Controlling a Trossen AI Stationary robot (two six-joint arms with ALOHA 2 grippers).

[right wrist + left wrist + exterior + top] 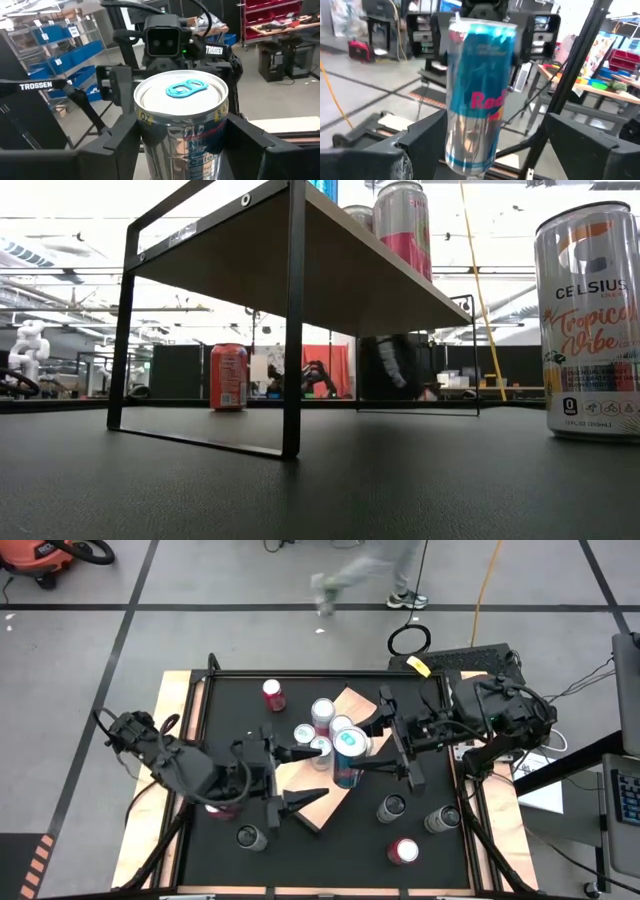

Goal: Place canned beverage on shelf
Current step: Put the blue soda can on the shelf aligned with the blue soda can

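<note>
The shelf (352,700) is a tan board on a black frame, lying askew mid-table, with several cans (322,712) standing on it. My right gripper (360,750) is shut on a blue and silver beverage can (349,755) above the board's right part. My left gripper (318,777) is open and faces that can from the left. Its fingers (420,135) stand on either side of the can with a gap to it. The low view shows the shelf from below (300,250), with a pink can (402,220) on top. My right gripper pinches the can's side wall (145,135) just under the top rim, one finger on each side. The fingers lie level and come from the table's right. The can stands upright in the hold, tab up, and its bottom (470,167) looks clear of the board.
Loose cans stand on the black tabletop: a red one (273,694) at the far side, three (391,807) (441,819) (403,851) near right, two (250,837) near left. A tall Celsius can (590,320) fills the low view's right. A person (370,575) walks beyond the table.
</note>
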